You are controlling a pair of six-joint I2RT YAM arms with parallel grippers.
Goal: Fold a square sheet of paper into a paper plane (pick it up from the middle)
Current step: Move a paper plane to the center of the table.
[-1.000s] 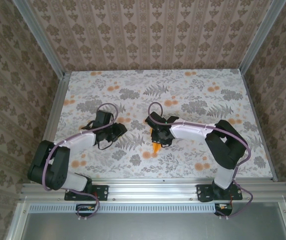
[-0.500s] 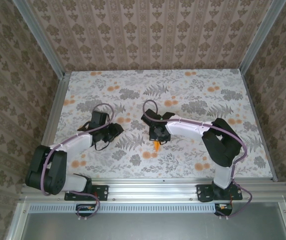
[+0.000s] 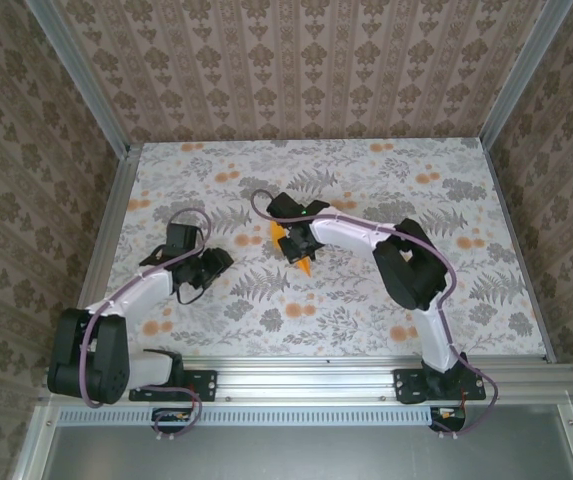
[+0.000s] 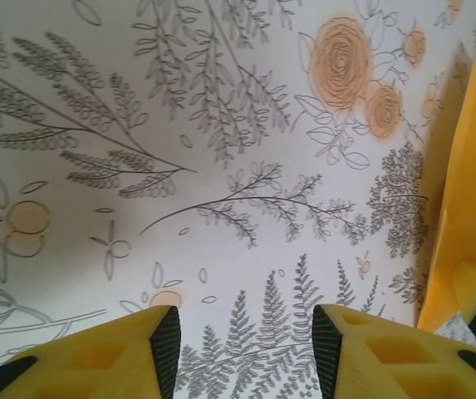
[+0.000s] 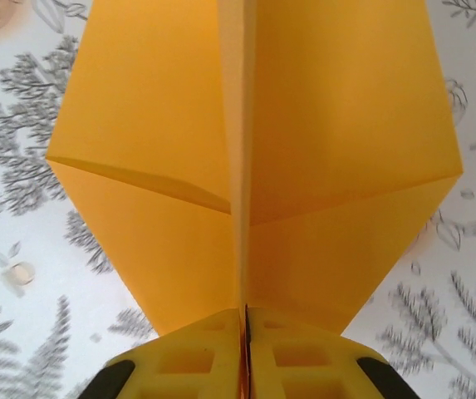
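Note:
The bright-orange square sheet of paper is folded into a pointed paper plane [image 5: 337, 125] with a centre crease and two wings spread to either side. My right gripper [image 5: 244, 320] is shut on that crease, holding the plane above the table. From above, the right gripper [image 3: 291, 240] is at mid-table, with the plane's orange tip [image 3: 306, 266] sticking out toward the near side. My left gripper [image 4: 246, 349] is open with nothing between its fingers. It hovers over the patterned table to the left [image 3: 214, 265]. One edge of the plane [image 4: 470, 191] shows at the right of the left wrist view.
The table [image 3: 384, 319] carries a grey fern print with small orange flowers [image 3: 403, 332]. Metal rails [image 3: 506, 230] and wallpapered walls close it in on three sides. Both arm bases sit on the near edge.
The right arm has carried the plane left and farther from the near edge. The left arm has drawn back to the left, and its jaws have widened.

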